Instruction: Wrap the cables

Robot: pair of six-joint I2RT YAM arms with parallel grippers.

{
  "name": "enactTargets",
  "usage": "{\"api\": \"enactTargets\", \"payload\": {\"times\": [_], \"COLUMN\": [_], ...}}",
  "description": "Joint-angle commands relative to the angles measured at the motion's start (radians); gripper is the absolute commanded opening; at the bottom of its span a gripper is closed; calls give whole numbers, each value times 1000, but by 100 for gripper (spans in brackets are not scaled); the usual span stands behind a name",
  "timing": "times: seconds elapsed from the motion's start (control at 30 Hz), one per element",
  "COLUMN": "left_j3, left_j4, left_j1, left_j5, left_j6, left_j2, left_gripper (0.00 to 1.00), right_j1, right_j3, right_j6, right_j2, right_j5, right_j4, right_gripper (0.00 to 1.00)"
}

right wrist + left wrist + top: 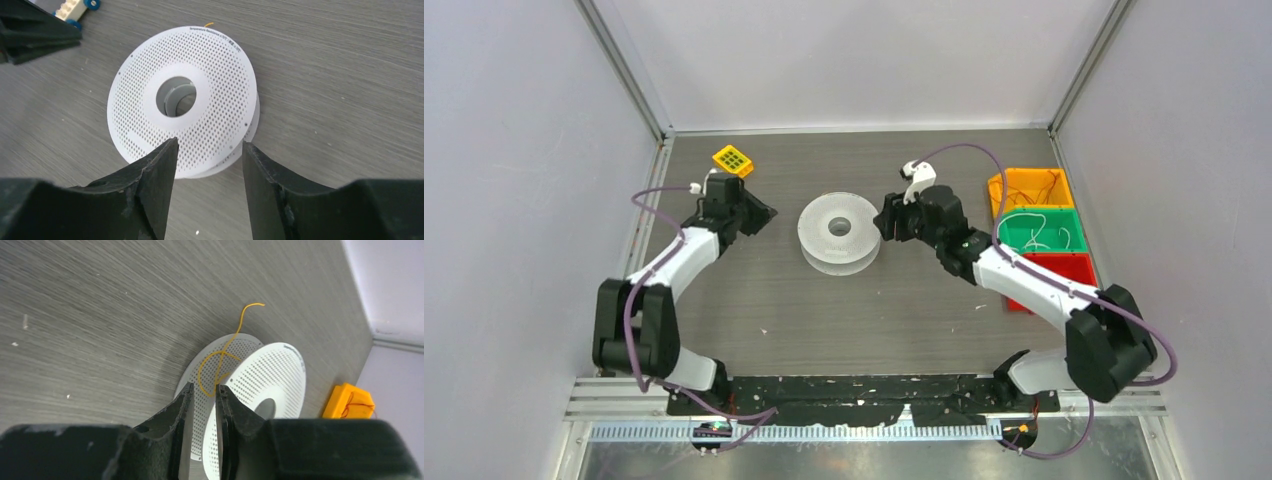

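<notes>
Curling out just ahead of the left claw (205,390), the thin yellow-orange wire (221,353) makes a small loop in front of the fingertips. Its free end arcs away beyond them, over the bench (100,315). That claw's jaws stand almost together, with only a narrow slit between them. The loop's lower end runs down to the slit, and I cannot tell whether it is pinched there. By the loop, close to the claw, a white spool (272,372) lies flat, with two round flanges of perforated plastic around a hollow hub.

The right claw (210,147) is spread wide and holds nothing, its tips either side of the spool's near rim. A speck of the wire peeks out at the far rim.

Behind the right claw, away from the spool, three plastic bins stand in a row. The orange bin (1029,172) holds thin tangled strands. The green bin (1074,243) holds loops of white wire (1022,222). The red bin (1074,262) is partly hidden by the arm. The bench is grey with a fine, wood-like grain.
</notes>
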Motion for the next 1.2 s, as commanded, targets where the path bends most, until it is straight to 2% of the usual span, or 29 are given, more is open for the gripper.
{"api": "enactTargets", "payload": {"times": [0.0, 0.13, 0.23, 0.43, 0.57, 0.67, 0.8, 0.97, 1.07, 1.17], "left_j3": [68, 144, 206, 268, 284, 303, 283, 183, 123, 66], "left_j4": [30, 45, 18, 26, 0, -87, -179, -194, -185, -160], "left_j1": [8, 8, 8, 8, 8, 8, -7, -56, -91, -127], "left_j5": [106, 172, 216, 279, 249, 177, 66, 60, 57, 61], "left_j6": [65, 136, 178, 191, 230, 286, 353, 356, 349, 336], "left_j2": [116, 191, 248, 351, 340, 291, 184, 71, 20, -25], "left_gripper": [22, 26, 28, 27, 27, 27, 28, 29, 29, 29], "right_j1": [-94, -169, -207, -248, -260, -261, -261, -259, -252, -224], "right_j3": [113, 217, 318, 413, 503, 527, 459, 311, 163, -12], "right_j6": [72, 81, 83, 79, 57, 55, 91, 165, 253, 356], "right_j2": [117, 276, 406, 534, 620, 659, 627, 525, 435, 346], "right_j5": [-275, -425, -520, -541, -597, -642, -646, -611, -571, -530], "right_j4": [58, 57, 36, 19, -36, -61, -26, 66, 140, 299], "right_gripper": [59, 67, 68, 68, 67, 65, 55, 44, 33, 26]}}
